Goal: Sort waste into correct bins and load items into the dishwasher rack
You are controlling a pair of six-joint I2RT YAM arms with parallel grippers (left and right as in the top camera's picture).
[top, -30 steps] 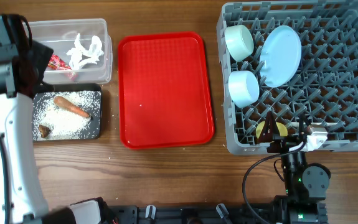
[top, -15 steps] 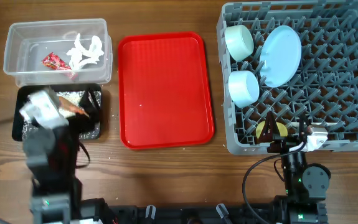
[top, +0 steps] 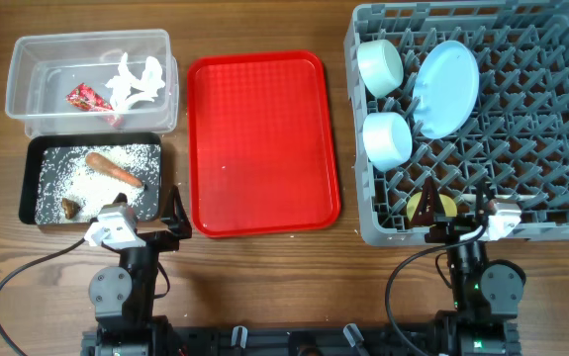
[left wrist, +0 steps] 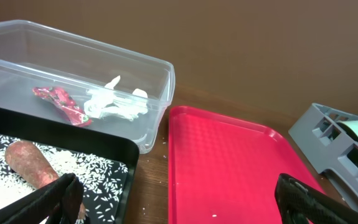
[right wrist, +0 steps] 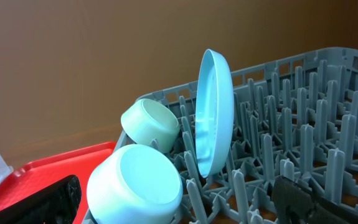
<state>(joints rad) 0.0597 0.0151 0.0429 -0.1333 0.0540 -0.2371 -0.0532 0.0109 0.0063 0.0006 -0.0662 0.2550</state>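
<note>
The rack (top: 541,119), at 2 o'clock on the surface (top: 264,272), holds the plate (top: 445,87) on edge, green bowl (top: 380,65) and blue bowl (top: 387,140) at its 9 o'clock, cup (top: 432,206) at 7. The red tray (top: 264,143) lies centre. At 10 o'clock the tub (top: 37,74) holds wrapper (top: 84,97) and scraps (top: 134,81); at 8 the black tray (top: 27,183) holds rice (top: 96,186), stick (top: 114,169), lump (top: 70,207). Left tool (left wrist: 179,186) and right tool (right wrist: 177,186) gape, released and empty.

Nothing readable here: the red-and-white wrapper (left wrist: 61,104) inside the clear tub (left wrist: 159,93) shows only blurred, illegible markings.
</note>
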